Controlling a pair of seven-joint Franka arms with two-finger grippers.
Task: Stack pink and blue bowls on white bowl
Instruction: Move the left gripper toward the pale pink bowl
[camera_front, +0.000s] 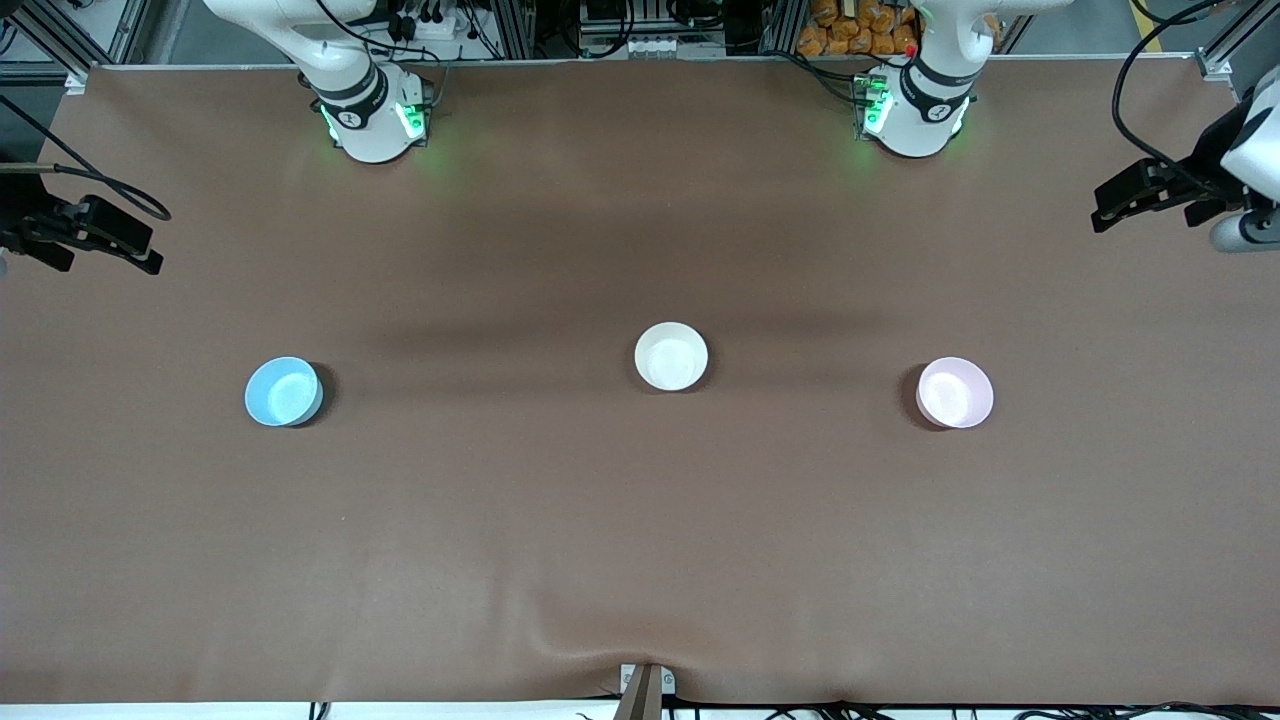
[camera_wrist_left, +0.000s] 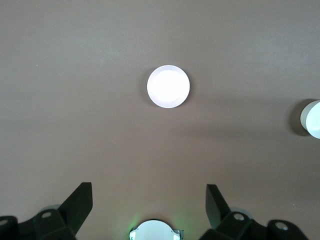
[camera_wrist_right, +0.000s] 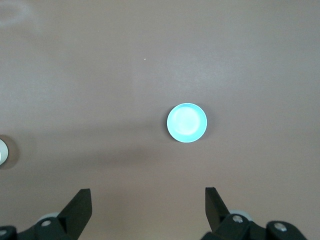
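Nothing is stacked yet: the white bowl (camera_front: 671, 356) sits mid-desk, the blue bowl (camera_front: 284, 391) toward the right arm's end, the pink bowl (camera_front: 955, 392) toward the left arm's. The left gripper (camera_wrist_left: 149, 205) and right gripper (camera_wrist_right: 148, 206) are held high, fingers wide apart, empty. A rim pinch is advised; open desk (camera_front: 640, 540) is left all round.

one blue bowl (camera_front: 284, 391), one white bowl (camera_front: 671, 356), one pink bowl (camera_front: 955, 392)
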